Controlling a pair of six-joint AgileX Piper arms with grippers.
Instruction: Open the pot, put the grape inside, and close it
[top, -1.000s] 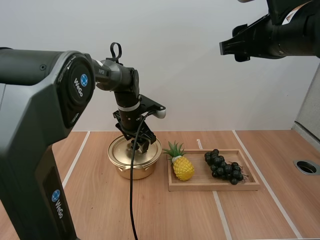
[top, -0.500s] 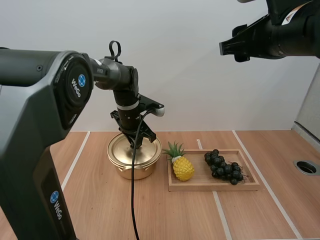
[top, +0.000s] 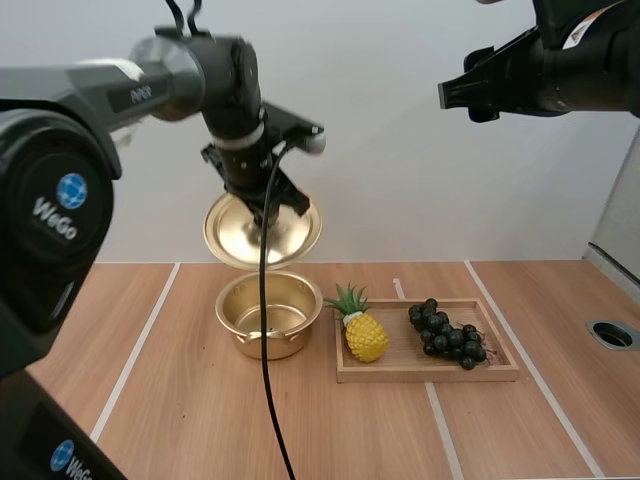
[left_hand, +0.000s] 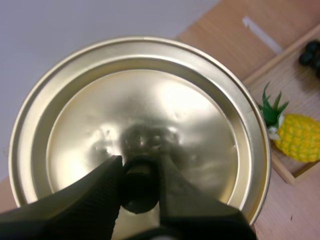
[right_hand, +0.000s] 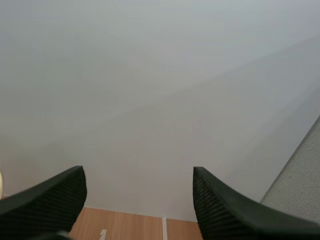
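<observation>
While pot (top: 268, 338) sits uncovered, left fingers (left_hand: 87, 200) pinch lid (left_hand: 150, 95).

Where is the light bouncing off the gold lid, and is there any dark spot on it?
Left wrist view: pale glare patches spread over the middle of the lid, with a dark reflection just above the knob that the left gripper pinches. High view: the open pot gleams on its inside floor.
</observation>
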